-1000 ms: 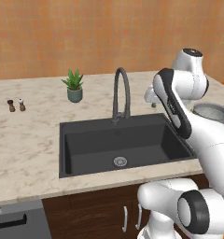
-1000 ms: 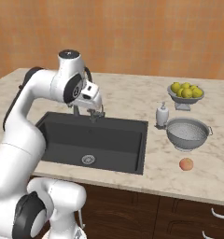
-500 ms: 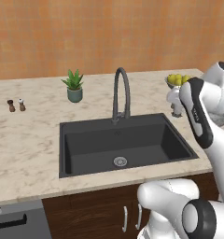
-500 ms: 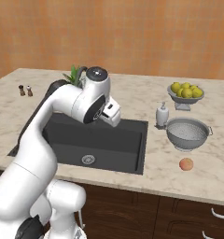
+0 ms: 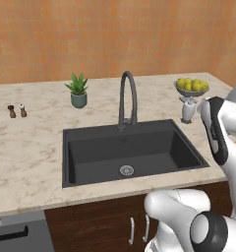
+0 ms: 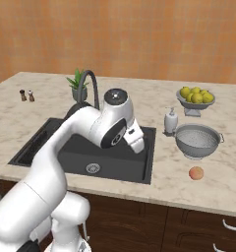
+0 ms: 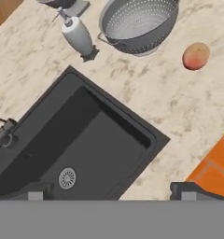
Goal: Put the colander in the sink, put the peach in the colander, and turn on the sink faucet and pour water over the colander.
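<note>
Pale marbled worktop under an orange-brown wall, cabinets below. Dark sink sunk into it, round drain on the floor, nothing else in the basin. Arm bent over the sink's right end. Faucet upright behind the sink's rear rim, spout arching forward over the basin. Colander on the worktop right of the sink, upright, apart from the rim. Fruit bowl with yellow-green fruit behind it. Potted plant left of the faucet. Soap bottle just beside the colander, on the sink side. Peach in front of the colander, near but not touching. Two small shakers far left. Jaws above the sink's corner, tips barely visible at the frame's bottom edge, set wide apart with nothing between.
</note>
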{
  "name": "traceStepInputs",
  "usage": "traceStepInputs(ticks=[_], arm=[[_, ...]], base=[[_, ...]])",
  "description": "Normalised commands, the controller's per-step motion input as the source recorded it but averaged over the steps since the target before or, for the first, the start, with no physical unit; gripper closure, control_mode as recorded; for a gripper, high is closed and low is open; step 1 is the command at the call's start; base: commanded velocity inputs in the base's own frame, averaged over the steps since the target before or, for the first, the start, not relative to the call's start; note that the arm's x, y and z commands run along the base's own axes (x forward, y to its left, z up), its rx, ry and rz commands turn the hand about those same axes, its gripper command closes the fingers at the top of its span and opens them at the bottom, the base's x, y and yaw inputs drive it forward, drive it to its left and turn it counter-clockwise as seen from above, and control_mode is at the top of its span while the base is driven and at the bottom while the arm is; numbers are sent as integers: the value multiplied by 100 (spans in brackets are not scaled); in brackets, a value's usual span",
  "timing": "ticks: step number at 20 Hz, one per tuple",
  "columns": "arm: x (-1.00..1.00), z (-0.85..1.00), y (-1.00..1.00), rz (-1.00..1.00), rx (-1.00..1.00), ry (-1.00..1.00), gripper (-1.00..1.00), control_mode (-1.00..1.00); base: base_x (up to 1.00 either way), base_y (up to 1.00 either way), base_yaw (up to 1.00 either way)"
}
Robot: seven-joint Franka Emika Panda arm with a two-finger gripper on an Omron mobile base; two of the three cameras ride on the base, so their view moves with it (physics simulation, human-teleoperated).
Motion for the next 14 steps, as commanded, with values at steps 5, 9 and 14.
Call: traceStepInputs(ticks=[5,9,14], arm=[[7,-24,-71,-31,11,9,-100,-100],[19,-13,-74,-20,19,4,-100,-100],[25,-4,-71,-20,22,2,-100,-100]], base=[[0,0,0],[0,0,0],[0,0,0]])
